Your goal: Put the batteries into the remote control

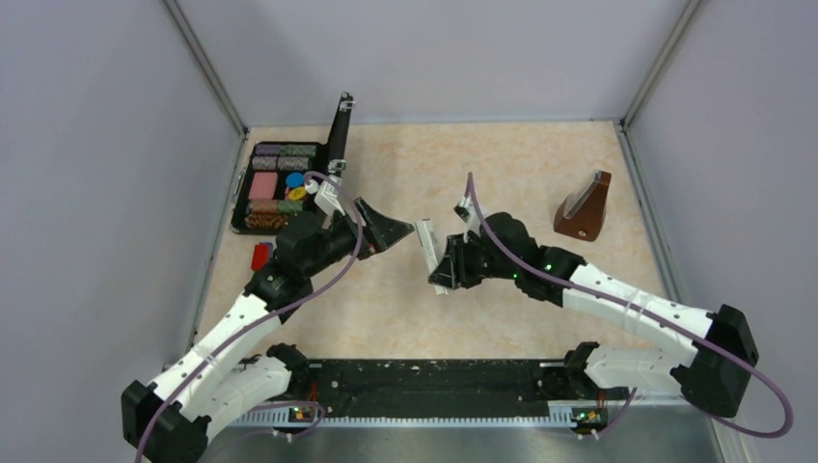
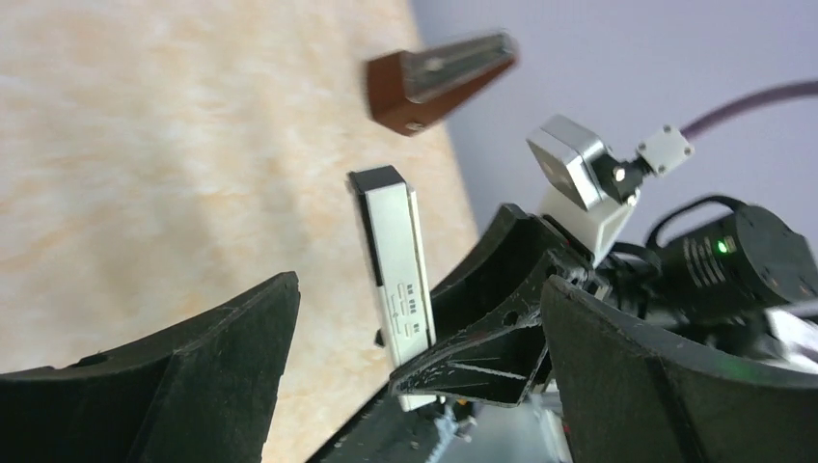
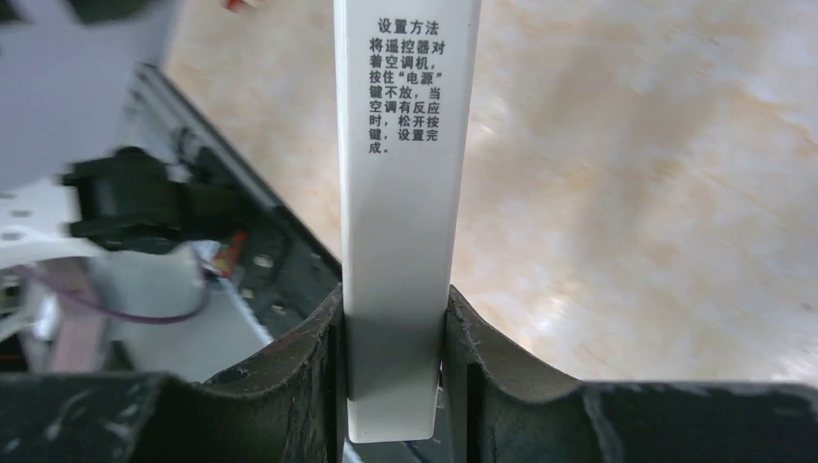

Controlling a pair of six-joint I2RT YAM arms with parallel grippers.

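White and slim, the remote control (image 1: 425, 241) is held roughly level above the middle of the table (image 1: 502, 174), one end pinched between the two black fingers (image 3: 289, 386) of the right gripper (image 1: 446, 268). The right wrist view shows both fingers pressed flat against the bar's narrow sides, with a block of printed Chinese characters on the face turned to that camera. In the left wrist view the remote control (image 2: 397, 260) shows a dark cap at its upper end and small markings near the bottom, where the right gripper (image 2: 482, 357) clasps it.

Facing it from the left, the left gripper (image 1: 386, 230) hangs with its jaws spread wide, close to the bar but not touching it; in its own camera the two fingers (image 2: 193, 376) frame the bar with clear space on either side.

Farther out, a brown wooden metronome (image 1: 585, 207) stands at the table's right rear, well apart from both arms. An open black case (image 1: 280, 183) of coloured pieces sits at the left rear, and a small red object (image 1: 260, 256), too small to identify, lies on the table beside the left arm.
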